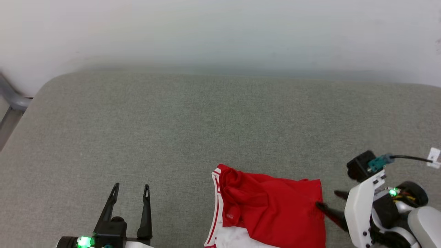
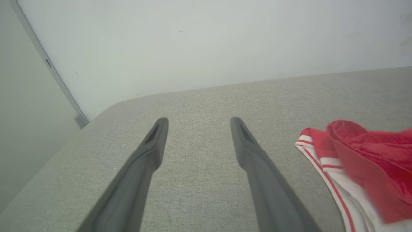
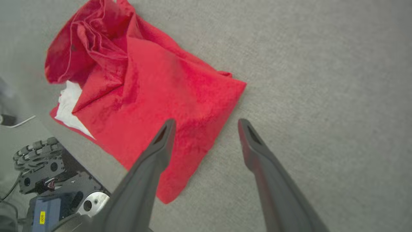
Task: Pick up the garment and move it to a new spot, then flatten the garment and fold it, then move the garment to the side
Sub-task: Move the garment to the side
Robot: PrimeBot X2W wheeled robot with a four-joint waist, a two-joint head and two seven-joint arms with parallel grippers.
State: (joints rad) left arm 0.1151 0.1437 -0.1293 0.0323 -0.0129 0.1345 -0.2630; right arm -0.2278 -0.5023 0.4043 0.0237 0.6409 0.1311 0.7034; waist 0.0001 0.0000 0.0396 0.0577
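Observation:
The garment (image 1: pixel 275 210) lies bunched on the grey fabric surface (image 1: pixel 206 120) near its front edge, red cloth over a white part with red-and-white striped trim. My right gripper (image 1: pixel 326 199) is open at the garment's right edge, fingers pointing left. In the right wrist view the right gripper (image 3: pixel 206 122) straddles that edge, one finger over the red garment (image 3: pixel 154 87) and the other over bare surface. My left gripper (image 1: pixel 131 187) stands open well to the left of the garment with nothing between its fingers. In the left wrist view the left gripper (image 2: pixel 199 120) points across the surface, the garment (image 2: pixel 370 161) off to its right.
A pale wall runs behind the surface's far edge. A grey metal frame (image 1: pixel 13 100) stands past the rounded far-left corner. The robot's wheeled base (image 3: pixel 48 190) shows below the surface's front edge. Bare grey surface spreads left of and beyond the garment.

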